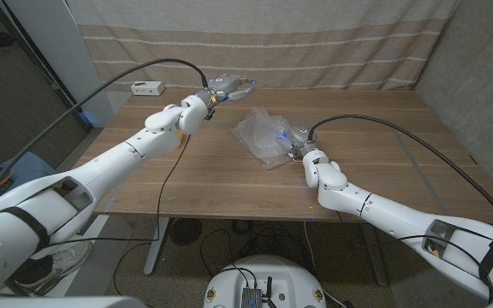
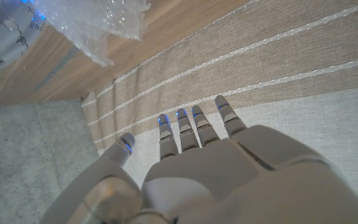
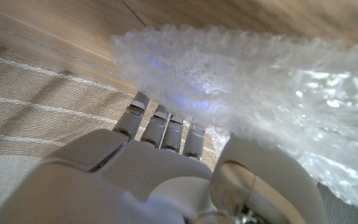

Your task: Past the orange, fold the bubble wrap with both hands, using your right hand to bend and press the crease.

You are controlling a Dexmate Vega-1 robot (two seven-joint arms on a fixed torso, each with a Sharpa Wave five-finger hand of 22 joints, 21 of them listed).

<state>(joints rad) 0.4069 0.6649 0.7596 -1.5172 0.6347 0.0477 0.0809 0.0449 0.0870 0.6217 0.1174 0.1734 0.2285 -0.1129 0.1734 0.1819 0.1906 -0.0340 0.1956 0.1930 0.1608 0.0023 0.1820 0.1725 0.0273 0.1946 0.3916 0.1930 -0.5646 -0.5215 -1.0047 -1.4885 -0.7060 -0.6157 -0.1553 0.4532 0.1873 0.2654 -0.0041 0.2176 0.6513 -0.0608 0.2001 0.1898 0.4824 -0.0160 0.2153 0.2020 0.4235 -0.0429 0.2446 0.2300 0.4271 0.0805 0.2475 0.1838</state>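
Note:
A crumpled sheet of clear bubble wrap [image 1: 262, 137] lies on the wooden table [image 1: 204, 175], right of the middle. My right hand [image 1: 298, 145] is at its right edge. In the right wrist view its fingers [image 3: 157, 124] reach in under the bubble wrap [image 3: 260, 93], which hides the tips and the thumb's end. Blue light shines through the sheet. My left hand [image 1: 229, 85] hangs above the table's far edge, left of the wrap and apart from it. In the left wrist view that left hand [image 2: 204, 162] has its fingers spread and holds nothing, with the bubble wrap [image 2: 98, 22] beyond it.
A small white box [image 1: 146, 87] stands on the table's back left corner. A striped curtain [image 1: 315, 43] hangs close behind the table. Bare wood stretches along the table's front and its right side.

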